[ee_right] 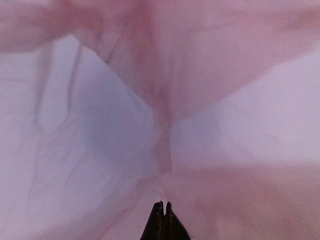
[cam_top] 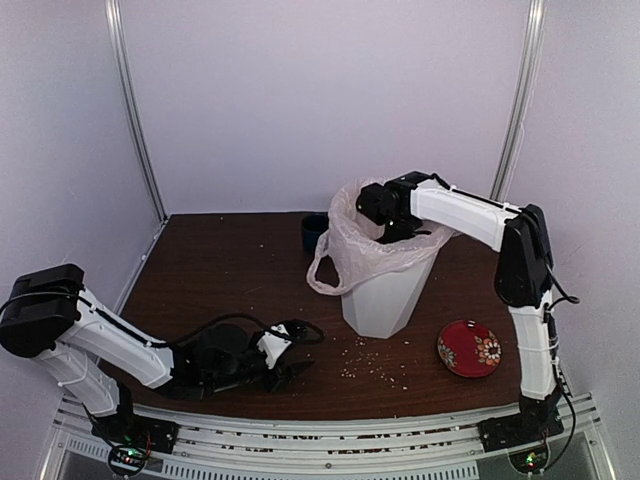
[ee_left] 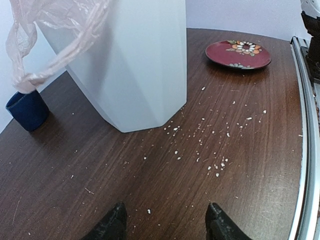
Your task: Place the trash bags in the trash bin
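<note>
Stuffing the pink bag [cam_top: 347, 228] into the white bin [cam_top: 385, 300] at mid-frame seems underway, right claw [ee_right: 162, 206] pinched shut inside it, left claw [ee_left: 166, 212] wide lower left; the outside loop [cam_top: 322, 272] needs tucking next.

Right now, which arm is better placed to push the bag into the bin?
Right, likely: right tool sits shut inside the pink bag at the bin mouth; left tool is open, low, apart.
</note>
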Tool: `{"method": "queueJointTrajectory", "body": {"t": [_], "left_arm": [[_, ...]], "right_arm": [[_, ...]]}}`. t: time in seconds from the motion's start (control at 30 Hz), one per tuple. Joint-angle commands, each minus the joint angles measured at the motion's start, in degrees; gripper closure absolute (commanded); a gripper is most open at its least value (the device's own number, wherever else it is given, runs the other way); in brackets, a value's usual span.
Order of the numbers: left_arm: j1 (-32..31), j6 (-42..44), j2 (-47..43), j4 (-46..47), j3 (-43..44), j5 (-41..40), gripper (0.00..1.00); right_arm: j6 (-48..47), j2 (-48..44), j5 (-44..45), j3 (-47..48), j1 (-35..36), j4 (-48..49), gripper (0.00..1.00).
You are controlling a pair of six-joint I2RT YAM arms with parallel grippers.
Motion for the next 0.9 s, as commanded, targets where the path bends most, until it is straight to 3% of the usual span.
{"method": "queueJointTrajectory", "body": {"t": [0.0,0.33,0.6,0.87], "left_arm": [[-0.3,0.6,-1.3,3.4,-0.4,-0.3,0.44],[-0.2,2.1,-5.3,-0.2,0.4,-0.9,0.44],[-0.3,4.4,-9.9,-2.3,3.4,-2.0,0.44],[-0.3,11.7,-12.1,7.3,4.4,-0.3,0.42]], "right_arm": [[1.1,-9.2,-0.3,4.7,0.0,-0.1,1.00],[3.7,-18.6,-1.9,3.3,-0.4,2.1,0.90],[4.7,-16.5,-2.5,-3.8,-0.5,5.8,0.87],[6.3,-17.8,-1.8,-16.3,-0.3,13.7,0.87]]}}
